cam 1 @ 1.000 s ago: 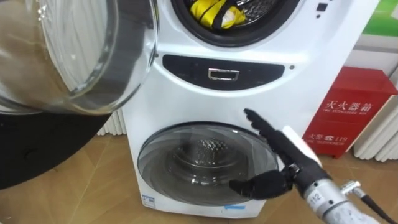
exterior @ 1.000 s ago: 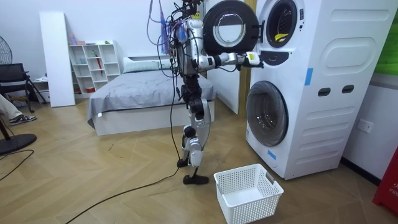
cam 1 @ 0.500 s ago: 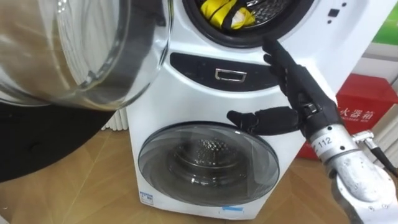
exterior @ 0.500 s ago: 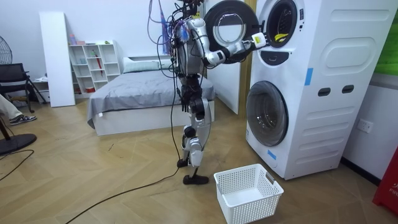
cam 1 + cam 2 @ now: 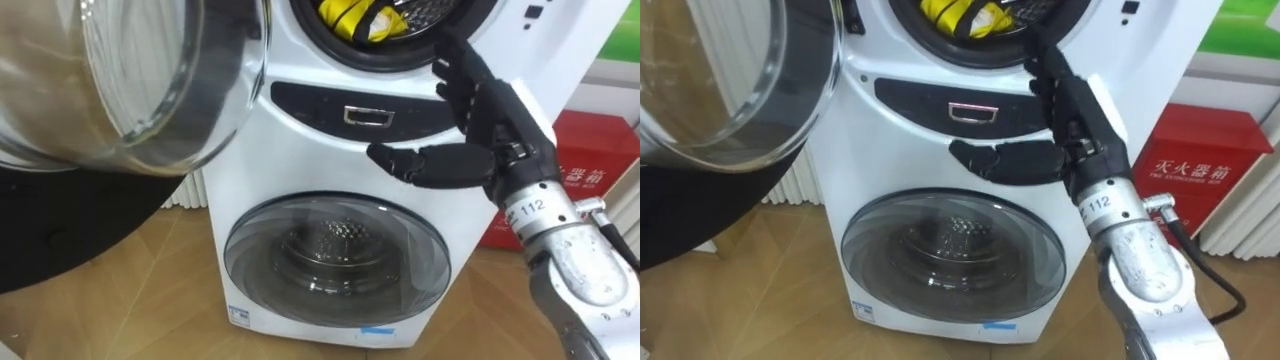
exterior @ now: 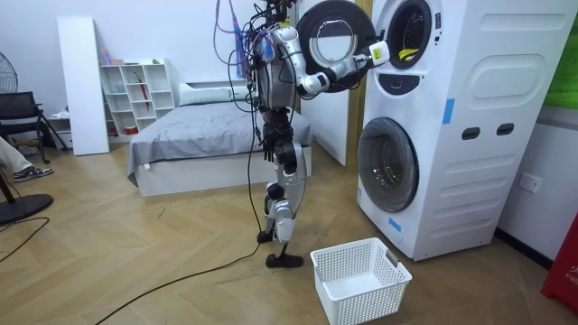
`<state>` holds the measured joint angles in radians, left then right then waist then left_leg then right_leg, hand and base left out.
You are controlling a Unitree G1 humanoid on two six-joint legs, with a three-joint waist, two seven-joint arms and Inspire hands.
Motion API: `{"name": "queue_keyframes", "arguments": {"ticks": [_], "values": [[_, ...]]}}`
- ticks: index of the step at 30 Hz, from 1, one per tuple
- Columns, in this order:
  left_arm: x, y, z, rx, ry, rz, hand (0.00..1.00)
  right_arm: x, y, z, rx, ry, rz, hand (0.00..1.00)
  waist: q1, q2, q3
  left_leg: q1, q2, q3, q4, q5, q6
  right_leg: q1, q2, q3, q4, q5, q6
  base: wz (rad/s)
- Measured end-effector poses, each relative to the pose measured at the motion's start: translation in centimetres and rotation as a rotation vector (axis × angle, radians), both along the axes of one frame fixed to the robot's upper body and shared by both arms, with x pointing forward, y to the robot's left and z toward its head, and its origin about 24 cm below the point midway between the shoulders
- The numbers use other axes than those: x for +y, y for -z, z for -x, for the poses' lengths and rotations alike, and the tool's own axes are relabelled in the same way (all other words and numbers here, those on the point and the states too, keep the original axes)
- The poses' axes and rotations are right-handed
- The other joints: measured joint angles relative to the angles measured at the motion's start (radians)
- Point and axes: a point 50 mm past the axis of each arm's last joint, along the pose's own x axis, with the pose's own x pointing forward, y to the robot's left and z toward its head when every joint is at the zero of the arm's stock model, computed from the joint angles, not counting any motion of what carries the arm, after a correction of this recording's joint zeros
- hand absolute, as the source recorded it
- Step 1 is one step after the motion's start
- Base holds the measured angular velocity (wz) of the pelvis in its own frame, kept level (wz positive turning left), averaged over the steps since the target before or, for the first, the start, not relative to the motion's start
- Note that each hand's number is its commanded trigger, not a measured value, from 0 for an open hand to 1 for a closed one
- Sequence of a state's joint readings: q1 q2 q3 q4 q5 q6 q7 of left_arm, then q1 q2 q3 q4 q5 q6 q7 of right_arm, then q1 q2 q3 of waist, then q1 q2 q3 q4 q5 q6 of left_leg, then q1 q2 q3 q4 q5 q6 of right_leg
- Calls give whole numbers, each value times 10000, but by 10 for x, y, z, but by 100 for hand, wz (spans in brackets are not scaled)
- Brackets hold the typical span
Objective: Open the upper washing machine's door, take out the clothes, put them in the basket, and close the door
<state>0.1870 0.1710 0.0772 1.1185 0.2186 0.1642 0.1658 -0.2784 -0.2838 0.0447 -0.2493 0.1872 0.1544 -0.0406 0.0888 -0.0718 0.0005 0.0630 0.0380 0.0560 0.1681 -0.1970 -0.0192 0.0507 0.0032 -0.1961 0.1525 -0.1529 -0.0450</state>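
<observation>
- Clothes: yellow, bunched inside the washing machine's upper drum; long axis unreadable.
- Right hand: fingers straight, released, pointing up at the drum's lower rim, empty.
- Upper door: swung open.

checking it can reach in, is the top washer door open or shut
Open: the top door is swung out to the robot's left, and yellow clothes show in the uncovered drum.
</observation>
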Motion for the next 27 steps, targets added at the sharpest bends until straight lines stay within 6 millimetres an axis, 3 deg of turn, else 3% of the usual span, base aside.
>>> {"name": "queue_keyframes", "arguments": {"ticks": [3,8,17,23,26,27], "values": [[-2,1,1,74,163,3,0,1,-6,-2,-266,163,15,0,12,116,-74,29,13,-9,-1,1,0,15,7,-2,20,0,0,0],[-4,1,2,129,234,31,0,0,-9,-3,-373,349,-67,0,9,121,-67,47,28,-13,-2,2,0,25,12,-6,45,0,-1,0],[-3,1,2,139,220,17,0,-1,-9,-3,-222,205,-922,0,48,-2,37,34,-2,-30,99,3,3,52,-43,-18,168,-57,-30,1],[2,0,6,172,223,-140,0,1,-10,-3,-285,116,-1300,0,349,-192,97,-44,19,-39,343,-3,-6,52,-4,-26,224,-127,-77,4],[2,0,7,209,210,-167,0,2,-11,-3,-295,47,-1234,0,591,-313,96,-456,43,-78,1358,-231,-96,-29,1,-19,631,-426,-145,9],[2,0,8,225,197,-160,0,3,-10,-3,-286,27,-1219,0,703,-298,108,-798,117,-78,2422,-490,-128,-99,-9,12,927,-686,-193,0]]}}
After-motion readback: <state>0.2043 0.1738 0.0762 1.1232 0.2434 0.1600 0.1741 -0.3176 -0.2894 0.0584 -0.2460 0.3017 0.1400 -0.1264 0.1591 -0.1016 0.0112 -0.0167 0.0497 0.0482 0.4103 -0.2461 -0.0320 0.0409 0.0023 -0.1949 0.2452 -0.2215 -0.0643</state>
